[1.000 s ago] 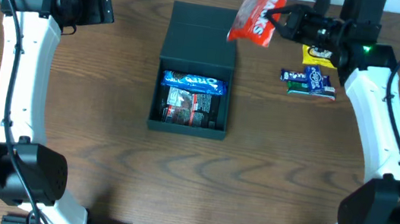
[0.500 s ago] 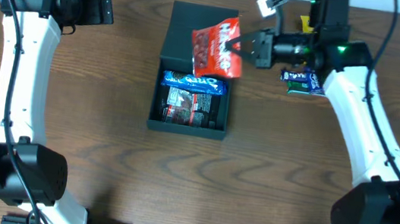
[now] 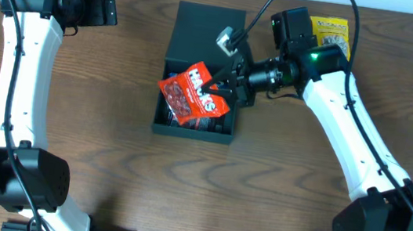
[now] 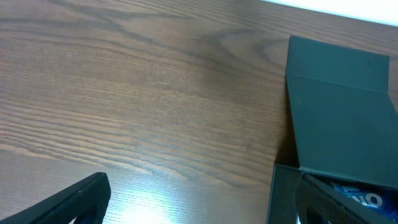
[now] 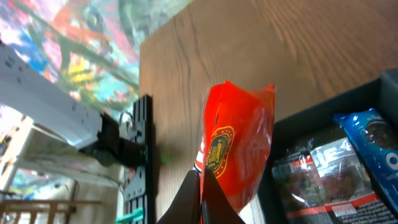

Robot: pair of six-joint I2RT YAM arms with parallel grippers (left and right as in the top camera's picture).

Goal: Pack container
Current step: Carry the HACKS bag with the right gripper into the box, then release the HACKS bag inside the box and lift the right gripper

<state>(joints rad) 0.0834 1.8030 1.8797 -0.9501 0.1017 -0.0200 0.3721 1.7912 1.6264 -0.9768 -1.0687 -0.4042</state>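
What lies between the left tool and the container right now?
Nothing. In the overhead view, only bare table separates the left tool from the container.

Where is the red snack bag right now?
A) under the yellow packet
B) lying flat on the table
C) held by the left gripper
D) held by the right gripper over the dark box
D: the right gripper pinches the red bag, which hangs above the open container.

The red packet (image 3: pixel 191 91) hides much inside the container (image 3: pixel 207 21) — yellow packet (image 3: pixel 333 32) half behind the right arm (image 3: pixel 347 125).
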